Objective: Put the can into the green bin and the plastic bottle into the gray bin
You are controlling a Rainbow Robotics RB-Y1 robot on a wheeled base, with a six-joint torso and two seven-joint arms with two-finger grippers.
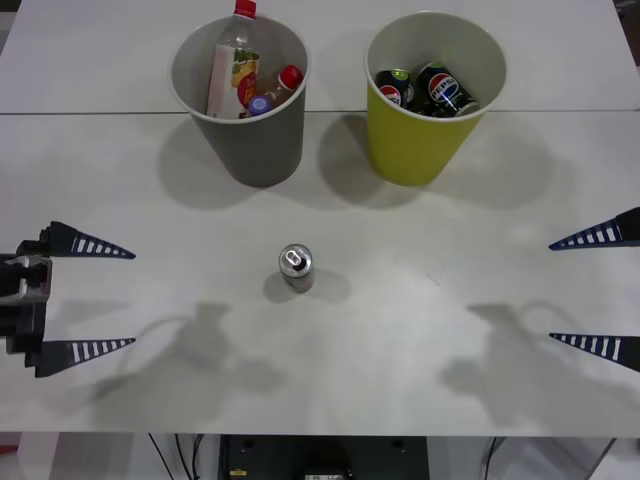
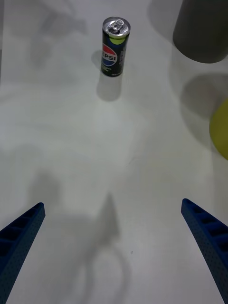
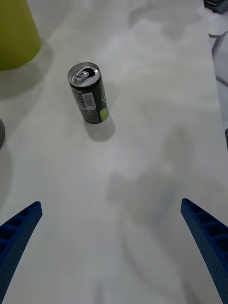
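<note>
At table centre, the can (image 1: 296, 267) stands upright, long axis vertical, untouched. Gray bin (image 1: 240, 150) at 11 o'clock from it, holding bottles; green bin (image 1: 420, 150) at 1 o'clock, cans inside. Left gripper (image 1: 85, 297) at 9 o'clock of the can, right gripper (image 1: 595, 290) at 3 o'clock; left looks somewhat nearer. Both spread wide, empty, touching nothing, well apart from the can

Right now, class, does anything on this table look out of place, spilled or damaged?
Nothing stands out. The can stands upright and intact between the open left gripper and right gripper, not yet binned.
</note>
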